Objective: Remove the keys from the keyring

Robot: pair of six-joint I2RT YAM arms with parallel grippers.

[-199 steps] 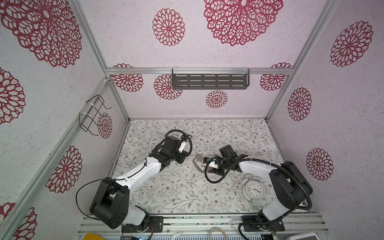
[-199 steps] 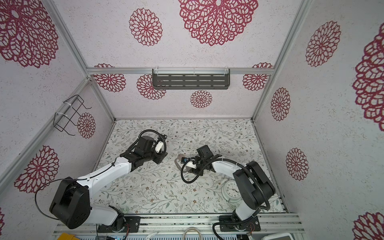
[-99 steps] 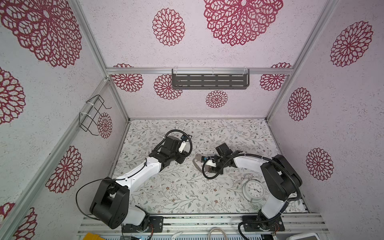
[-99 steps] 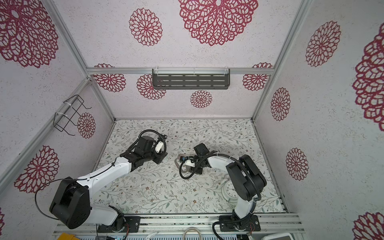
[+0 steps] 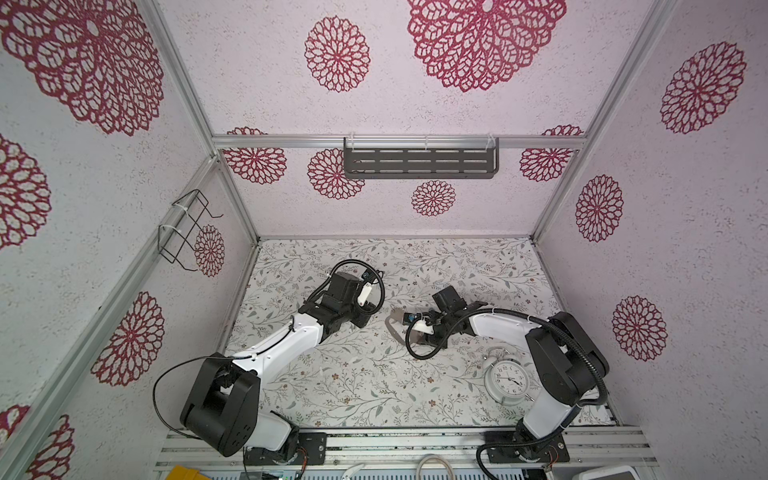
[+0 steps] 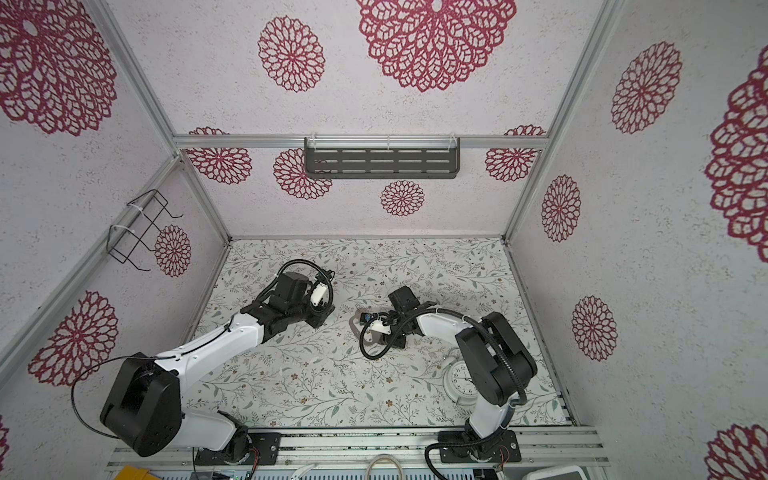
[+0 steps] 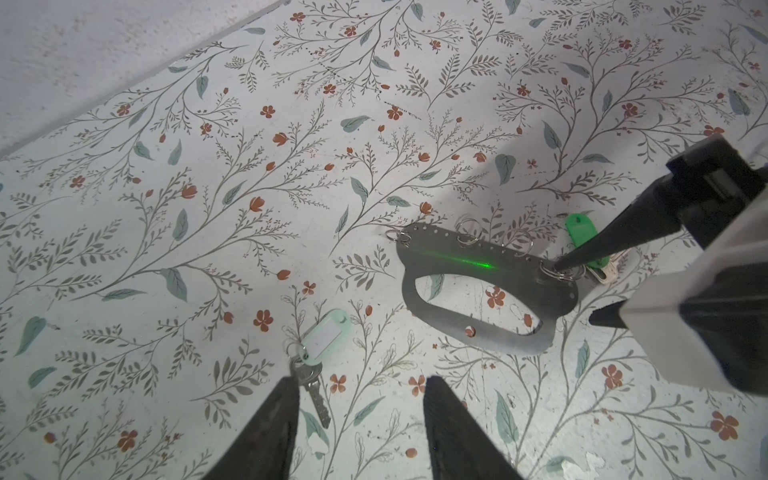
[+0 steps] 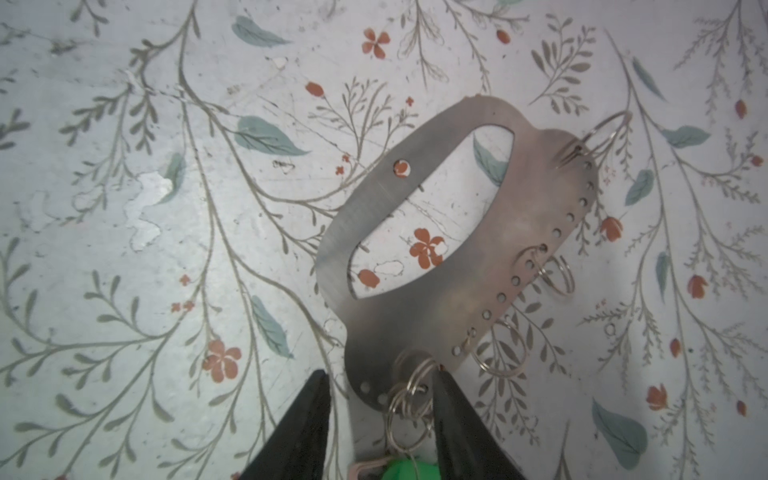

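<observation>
My right hand (image 8: 379, 374) sits low over the counter (image 8: 124, 249), half-open and clamping nothing. Its jaws straddle the keyring (image 8: 415, 324) at the end where the split rings (image 8: 409, 395) bunch. The plate's long axis runs away from that hand. Green-tag key (image 7: 582, 232) hangs on those rings, just behind the fingertips. Pale-tag key (image 7: 322, 343) lies loose beside my left hand (image 7: 361, 378), which is half-open, empty, tilted down. Right arm is nearer, so I'd pinch the rings.

Flat keyring (image 7: 457, 257) of dull grey metal with fine brushed lines, thin shiny wire rings (image 8: 409, 388), smooth glossy green plastic tag (image 7: 581, 230), smooth pale plastic tag (image 7: 323, 340), dull metal key (image 7: 316, 395), matt printed worktop (image 8: 124, 291), scratched and chipped in spots
</observation>
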